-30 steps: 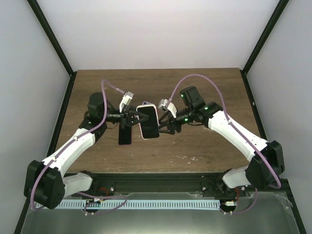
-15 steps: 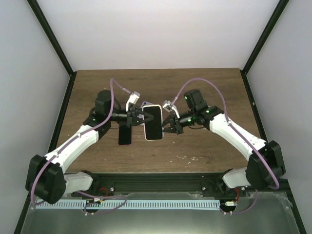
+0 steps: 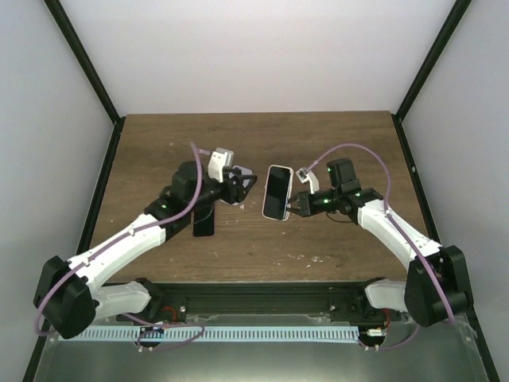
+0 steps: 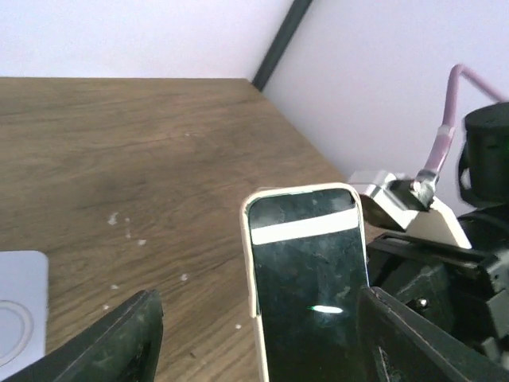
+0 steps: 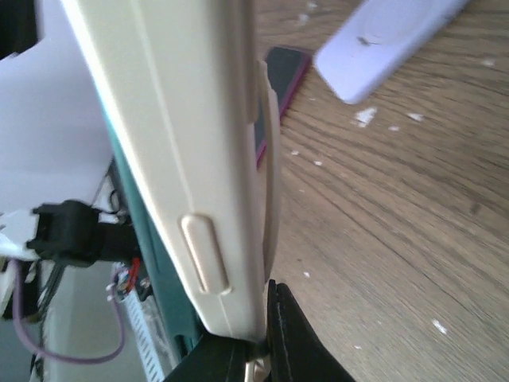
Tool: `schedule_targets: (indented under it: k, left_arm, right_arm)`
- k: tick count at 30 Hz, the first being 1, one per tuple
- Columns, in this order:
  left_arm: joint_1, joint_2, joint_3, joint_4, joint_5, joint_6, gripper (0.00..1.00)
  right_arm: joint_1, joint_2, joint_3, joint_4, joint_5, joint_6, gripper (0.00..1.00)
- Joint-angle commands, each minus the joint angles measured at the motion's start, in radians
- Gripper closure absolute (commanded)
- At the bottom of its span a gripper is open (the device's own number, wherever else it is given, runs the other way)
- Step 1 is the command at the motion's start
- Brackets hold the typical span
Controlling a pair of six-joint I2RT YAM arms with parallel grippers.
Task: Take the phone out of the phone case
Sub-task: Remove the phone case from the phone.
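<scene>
Right fingers [image 5: 290, 350] tight on the phone [image 3: 277, 192]; left fingers [image 4: 119, 342] wide apart, clear of it

Cream-rimmed phone [image 4: 306, 278] upright beyond spread tool fingers [image 4: 111, 342]; wooden table [image 4: 119, 159] behind

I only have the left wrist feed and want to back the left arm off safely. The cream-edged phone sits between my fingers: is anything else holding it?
Observer: Yes. Seen from above, the right gripper is shut on one long edge of the phone.
Operator: Am I touching it?
Observer: No. The top view shows the left gripper open and standing apart from it.
Operator: Anything under my arm?
Observer: A dark phone with a magenta edge lies on the table, partly hidden beneath the left arm.
</scene>
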Motion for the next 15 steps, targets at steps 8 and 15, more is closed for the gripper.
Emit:
schedule_targets:
  k: [8,15]
  left_arm:
    - [-0.408,0.049,-0.043,-0.08,-0.543,0.255,0.41]
    - [-0.543,0.223,0.044,-0.134,-0.659,0.29,0.46]
  right_arm:
    - [-0.001,0.032,-0.007,-0.099,0.293,0.241,0.99]
    - [-0.001,0.145,-0.029,-0.061,0.323,0.303,0.99]
